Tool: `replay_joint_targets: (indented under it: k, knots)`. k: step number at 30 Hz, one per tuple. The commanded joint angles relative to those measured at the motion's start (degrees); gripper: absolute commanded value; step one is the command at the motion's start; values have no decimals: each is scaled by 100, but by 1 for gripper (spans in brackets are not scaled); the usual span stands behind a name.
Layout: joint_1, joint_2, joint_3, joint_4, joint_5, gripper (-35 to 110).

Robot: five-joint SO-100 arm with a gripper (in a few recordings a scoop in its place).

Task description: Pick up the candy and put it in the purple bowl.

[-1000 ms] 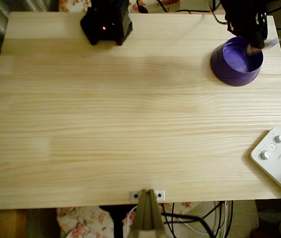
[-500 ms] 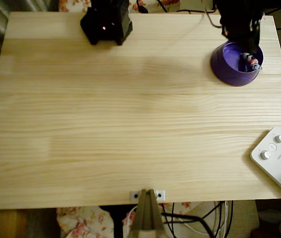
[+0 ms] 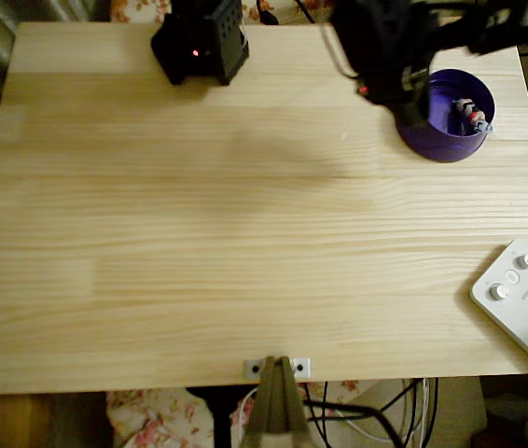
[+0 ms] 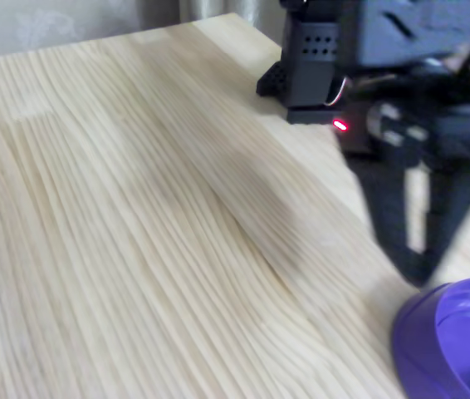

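Candy (image 3: 472,116) inside round purple bowl (image 3: 432,140)

Matt grained wood table (image 3: 199,233), glossy plastic purple bowl (image 3: 441,140)

No text, label, brand or number is showing clearly enough to read. The flat white plastic button box (image 3: 525,299) is carrying a small grey marking beside its round buttons, but it is too small to read.
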Motion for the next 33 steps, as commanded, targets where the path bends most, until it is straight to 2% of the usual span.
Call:
replay_joint_targets:
  k: [1, 12, 22, 28, 33]
  knots:
    - [439, 1134, 79, 492, 220, -1]
    - [2619, 2698, 1125, 1644, 316, -1]
    - [4931, 3498, 1775, 1731, -176, -1]
    - [5933, 4017, 2303, 1635, -360, -1]
    - [6337, 4746, 3006, 1679, -343, -1]
